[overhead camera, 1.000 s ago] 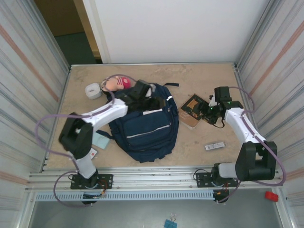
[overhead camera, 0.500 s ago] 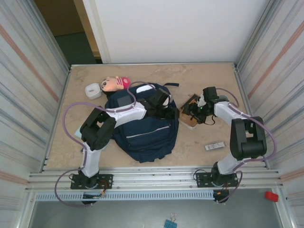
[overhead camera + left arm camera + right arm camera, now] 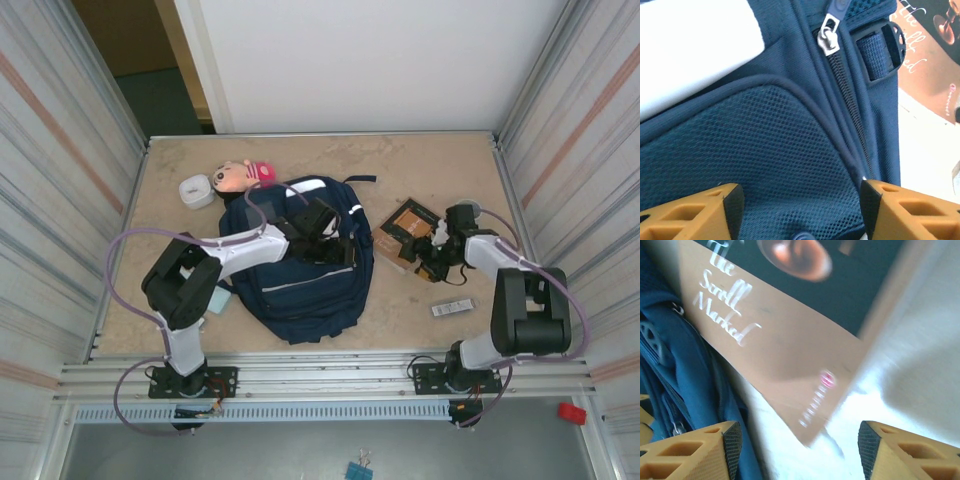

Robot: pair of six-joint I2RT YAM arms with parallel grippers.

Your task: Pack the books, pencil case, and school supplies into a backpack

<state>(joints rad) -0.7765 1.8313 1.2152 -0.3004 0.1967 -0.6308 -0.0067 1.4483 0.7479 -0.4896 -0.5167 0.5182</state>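
The navy backpack [image 3: 300, 275] lies flat mid-table. My left gripper [image 3: 343, 243] hovers open over its right side; in the left wrist view its fingertips [image 3: 732, 207] straddle blue mesh [image 3: 765, 150] below a zipper pull [image 3: 829, 37], holding nothing. The brown book [image 3: 405, 222] lies just right of the backpack. My right gripper [image 3: 428, 256] is open at the book's near corner; in the right wrist view the book [image 3: 790, 325] lies ahead of my gripper [image 3: 797, 445], with bare table between the fingers. A white-and-black bar [image 3: 452, 307] and a teal pad [image 3: 217, 298] lie on the table. I cannot tell which item is the pencil case.
A doll-faced pink and tan item [image 3: 242, 177] and a white rounded box [image 3: 195, 190] sit at the back left. Corrugated walls close in both sides of the table [image 3: 430, 165]. The backpack's edge [image 3: 675, 375] lies close to the left of the right gripper.
My left gripper has travelled from the backpack's top edge down to its right side. My right gripper has drawn back off the book toward the near right, uncovering it.
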